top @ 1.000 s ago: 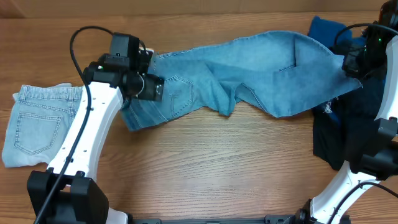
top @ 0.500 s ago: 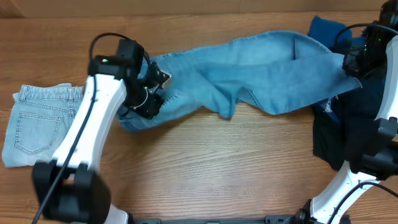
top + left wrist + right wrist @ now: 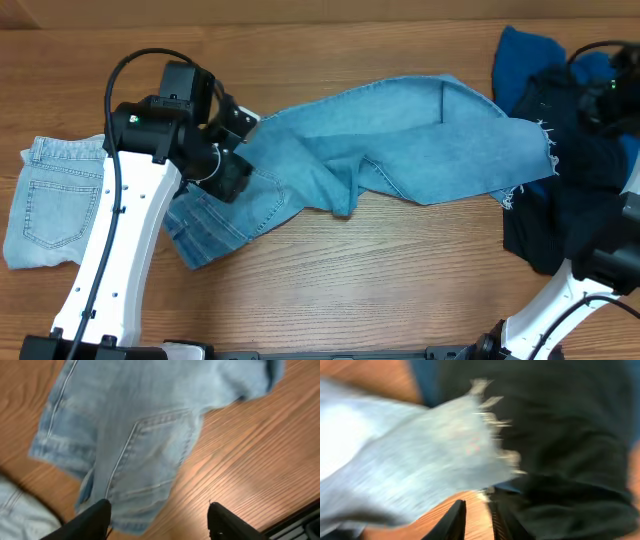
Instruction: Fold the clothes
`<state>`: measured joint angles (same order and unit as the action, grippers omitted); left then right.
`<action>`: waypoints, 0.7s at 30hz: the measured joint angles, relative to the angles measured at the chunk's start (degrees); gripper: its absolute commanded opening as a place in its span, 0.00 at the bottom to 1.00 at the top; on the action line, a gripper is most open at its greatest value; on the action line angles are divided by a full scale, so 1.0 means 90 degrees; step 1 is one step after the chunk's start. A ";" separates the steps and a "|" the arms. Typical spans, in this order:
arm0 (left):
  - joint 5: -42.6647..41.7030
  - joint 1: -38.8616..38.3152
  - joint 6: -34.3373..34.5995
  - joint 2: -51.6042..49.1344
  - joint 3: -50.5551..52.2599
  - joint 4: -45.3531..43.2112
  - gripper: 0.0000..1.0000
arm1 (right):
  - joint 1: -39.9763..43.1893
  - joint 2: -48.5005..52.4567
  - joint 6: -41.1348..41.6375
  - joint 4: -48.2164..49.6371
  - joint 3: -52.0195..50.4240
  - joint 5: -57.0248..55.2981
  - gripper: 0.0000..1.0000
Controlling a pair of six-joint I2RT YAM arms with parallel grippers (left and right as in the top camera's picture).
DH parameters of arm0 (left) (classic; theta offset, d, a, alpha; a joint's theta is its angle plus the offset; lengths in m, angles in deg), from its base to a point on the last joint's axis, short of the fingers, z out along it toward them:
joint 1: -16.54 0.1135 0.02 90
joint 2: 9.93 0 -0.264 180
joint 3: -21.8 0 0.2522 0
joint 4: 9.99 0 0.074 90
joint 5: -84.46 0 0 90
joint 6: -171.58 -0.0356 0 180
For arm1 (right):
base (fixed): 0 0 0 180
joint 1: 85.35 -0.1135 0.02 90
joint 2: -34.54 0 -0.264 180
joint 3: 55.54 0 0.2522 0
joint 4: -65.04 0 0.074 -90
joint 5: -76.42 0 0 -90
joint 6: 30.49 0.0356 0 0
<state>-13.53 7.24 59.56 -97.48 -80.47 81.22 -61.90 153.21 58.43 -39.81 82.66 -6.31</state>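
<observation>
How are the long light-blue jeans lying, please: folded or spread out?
Spread out, unfolded: the jeans stretch rumpled across the table, one frayed hem lying free.

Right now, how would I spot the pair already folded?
Look at the table's left end, beside the left arm. There lie the pale folded jeans, a compact rectangle with a back pocket up, paler and tidier than the long jeans sprawled mid-table.

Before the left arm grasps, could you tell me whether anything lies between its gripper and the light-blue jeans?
Nothing visible does: the left gripper hangs open over the back pocket of the light-blue jeans, no other garment between.
</observation>
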 measured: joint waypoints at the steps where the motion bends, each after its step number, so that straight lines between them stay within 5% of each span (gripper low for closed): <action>1: -0.0126 0.0000 -0.0083 0.0000 0.0000 -0.0138 0.67 | -0.0078 0.0000 -0.0151 -0.0007 0.0000 0.0265 0.23; 5: 0.0204 0.0000 0.0073 0.0000 0.0005 -0.1139 0.75 | -0.1008 0.0000 -0.0806 -0.0194 -0.0015 0.1015 0.32; 13: 0.0464 0.0000 0.0566 -0.1161 0.0002 -0.1081 0.57 | -0.2348 0.0002 -0.1076 -0.0002 -0.0872 0.1066 0.36; 17: 0.0041 0.0000 0.0595 -0.1838 0.0007 -0.0792 0.63 | -0.2314 0.0002 -0.0580 0.0721 -0.2004 0.0080 0.54; 21: -0.0097 0.0000 0.0600 -0.1870 0.0007 -0.0624 0.62 | -0.2050 0.0024 0.0243 0.1341 -0.2718 -0.1341 0.62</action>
<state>-14.41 7.24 64.96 -114.31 -80.40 75.60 -80.35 153.43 60.61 -27.74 58.20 -18.38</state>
